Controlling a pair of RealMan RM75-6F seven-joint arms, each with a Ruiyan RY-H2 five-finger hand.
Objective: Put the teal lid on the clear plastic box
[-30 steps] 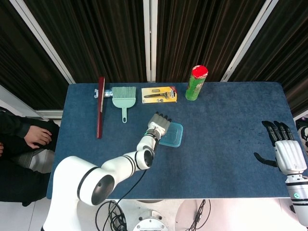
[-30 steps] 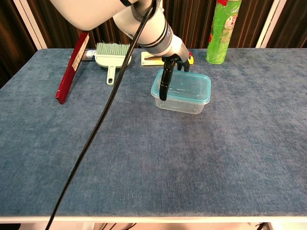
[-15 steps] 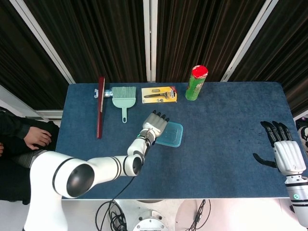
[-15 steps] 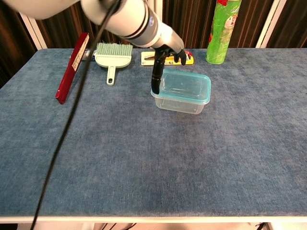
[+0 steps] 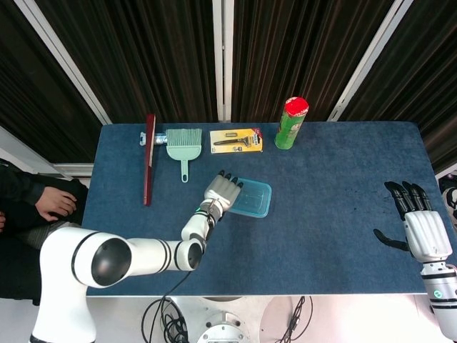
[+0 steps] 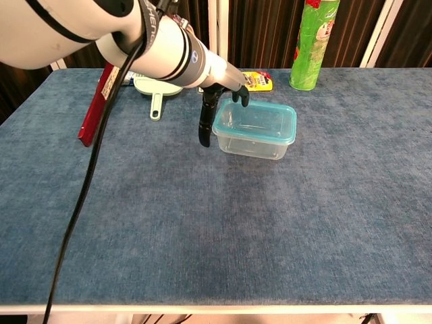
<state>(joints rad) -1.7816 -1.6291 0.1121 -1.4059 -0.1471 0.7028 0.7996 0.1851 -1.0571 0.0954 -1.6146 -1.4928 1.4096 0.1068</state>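
The clear plastic box (image 6: 251,146) stands mid-table with the teal lid (image 6: 258,122) lying on top of it; the lid (image 5: 253,197) looks level on the rim. My left hand (image 5: 221,191) is at the box's left end with its fingers apart, and it holds nothing. In the chest view the left hand (image 6: 223,90) hangs a dark thumb down beside the box's left wall, its other fingers just over the lid's far-left corner. My right hand (image 5: 420,226) hovers at the table's right edge, fingers spread, empty.
Along the back edge lie a red bar (image 5: 149,158), a green hand brush (image 5: 183,142), a yellow carded razor (image 5: 235,140) and a green can with a red cap (image 5: 290,123). A seated person's hand (image 5: 53,202) shows at far left.
My left hand has slid left off the top of the lid to the box's left end. The lid and box stay put; the right hand has barely shifted.
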